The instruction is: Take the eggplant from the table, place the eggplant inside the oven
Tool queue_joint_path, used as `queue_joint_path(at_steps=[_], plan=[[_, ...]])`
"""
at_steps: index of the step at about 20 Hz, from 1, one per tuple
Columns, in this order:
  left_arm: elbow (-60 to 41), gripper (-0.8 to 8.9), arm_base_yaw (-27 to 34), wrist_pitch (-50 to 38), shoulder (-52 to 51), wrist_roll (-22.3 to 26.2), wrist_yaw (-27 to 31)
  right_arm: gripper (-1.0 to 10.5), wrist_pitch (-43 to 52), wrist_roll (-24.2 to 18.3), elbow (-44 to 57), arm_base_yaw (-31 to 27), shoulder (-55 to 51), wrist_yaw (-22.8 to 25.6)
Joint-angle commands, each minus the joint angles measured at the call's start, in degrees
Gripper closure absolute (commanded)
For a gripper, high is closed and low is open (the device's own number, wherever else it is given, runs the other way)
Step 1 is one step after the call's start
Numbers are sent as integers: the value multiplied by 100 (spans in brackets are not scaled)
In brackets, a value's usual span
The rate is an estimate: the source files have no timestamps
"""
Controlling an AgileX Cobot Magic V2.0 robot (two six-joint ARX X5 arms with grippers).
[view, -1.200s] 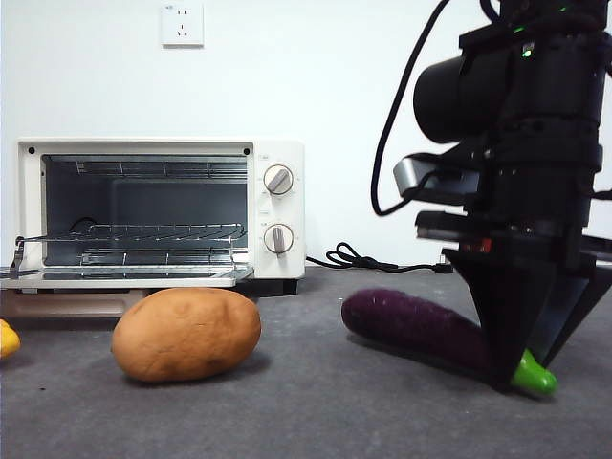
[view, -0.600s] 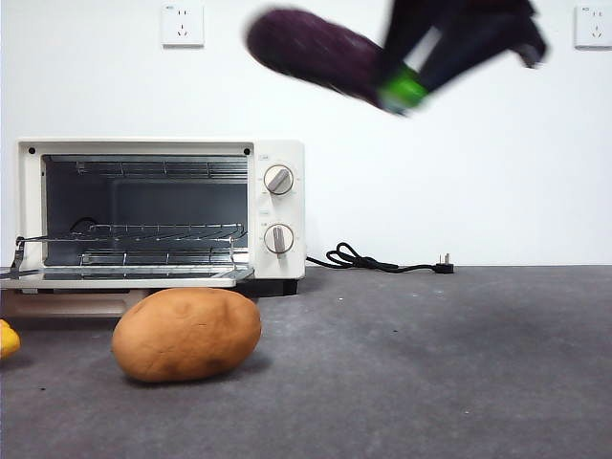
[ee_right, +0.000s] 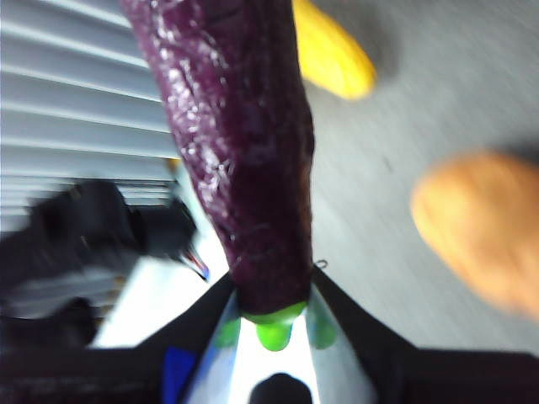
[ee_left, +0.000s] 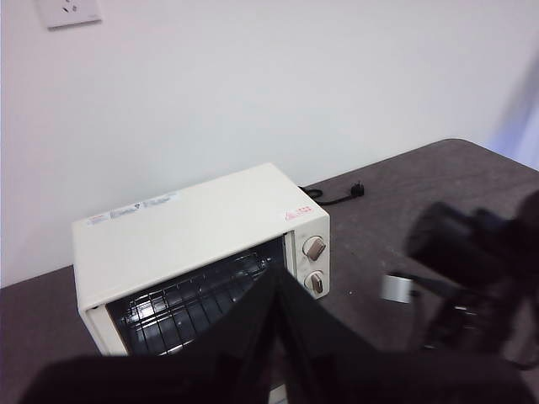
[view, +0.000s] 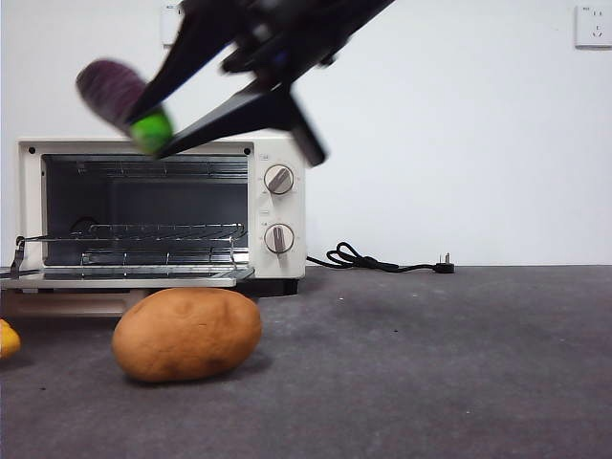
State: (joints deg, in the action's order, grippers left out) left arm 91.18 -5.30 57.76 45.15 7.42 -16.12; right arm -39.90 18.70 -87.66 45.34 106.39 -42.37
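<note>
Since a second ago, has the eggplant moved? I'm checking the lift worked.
Yes. The eggplant left the table and now hangs in front of the open oven, gripped at the green stem end by the right gripper.

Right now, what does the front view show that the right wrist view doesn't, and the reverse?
Only the front view shows the oven's open front with its two knobs, the black cord and the wall sockets. Only the right wrist view shows up close the right gripper shut on the eggplant's green stem end. Both show the eggplant in the air, the potato and a yellow thing.
</note>
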Motion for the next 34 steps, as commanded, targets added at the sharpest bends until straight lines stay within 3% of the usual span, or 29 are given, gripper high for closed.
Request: queue_joint_path(at_steps=[1, 6, 9, 13, 18, 28, 34], plan=[[-13, 819, 11, -17, -22, -17, -39, 958, 140, 608, -664, 0, 656, -424], [-13, 819, 11, 52, -66, -15, -37, 958, 487, 1836, -2105, -48, 1871, -931], [-13, 819, 11, 105, -140, 7, -35, 958, 850, 2603, -2470, -133, 2267, -887], [-13, 819, 11, 140, -225, 7, -35, 959, 1338, 3532, -2470, -345, 2400, -459], [-13, 819, 11, 208, -291, 7, -35, 958, 1648, 4207, -2470, -570, 2402, 120], [-13, 819, 11, 431, -319, 24, -37, 958, 2225, 4457, -2470, -599, 2402, 2155], [-13, 819, 11, 446, -323, 28, -39, 951, 2448, 4249, -2470, -592, 2402, 2920]])
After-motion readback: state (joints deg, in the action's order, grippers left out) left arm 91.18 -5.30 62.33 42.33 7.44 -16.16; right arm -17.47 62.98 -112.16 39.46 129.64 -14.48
